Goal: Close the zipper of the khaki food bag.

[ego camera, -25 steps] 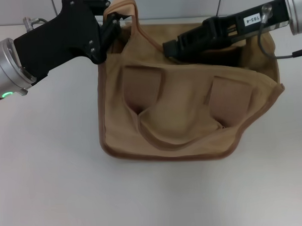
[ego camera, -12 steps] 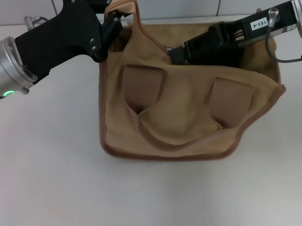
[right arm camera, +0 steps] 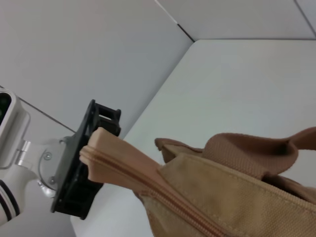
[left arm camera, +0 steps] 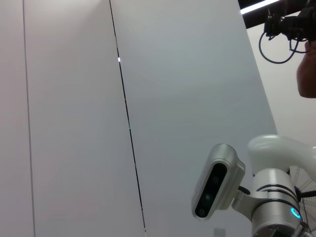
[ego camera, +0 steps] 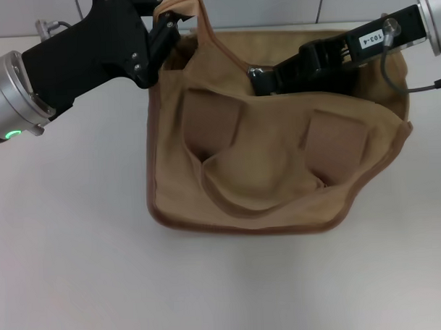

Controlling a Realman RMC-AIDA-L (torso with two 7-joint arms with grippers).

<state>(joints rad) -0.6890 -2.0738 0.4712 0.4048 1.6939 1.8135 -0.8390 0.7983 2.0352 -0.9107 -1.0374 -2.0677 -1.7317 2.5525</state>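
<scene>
While our left gripper (ego camera: pixel 166 26) is clamping the khaki food bag (ego camera: pixel 270 145) corner, our right gripper's state we cannot tell in the bag's top opening.

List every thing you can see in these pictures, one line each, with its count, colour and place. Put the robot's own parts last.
bag: one, tan with brown edging, on the table in front of the robot.
patches: two, darker tan squares, on the bag's near face.
handle: one, tan loop, hanging between the patches.
zipper: one, tan tape, running along the bag's top edge; its end sticks out at the left pincer.
table: one, white, under the bag.
wall: grey panels, behind the table.
left pincer: one, black, shut on the zipper end at the bag's far left corner.
right pincer: one, black, at the bag's top opening; its fingers are hidden.
</scene>
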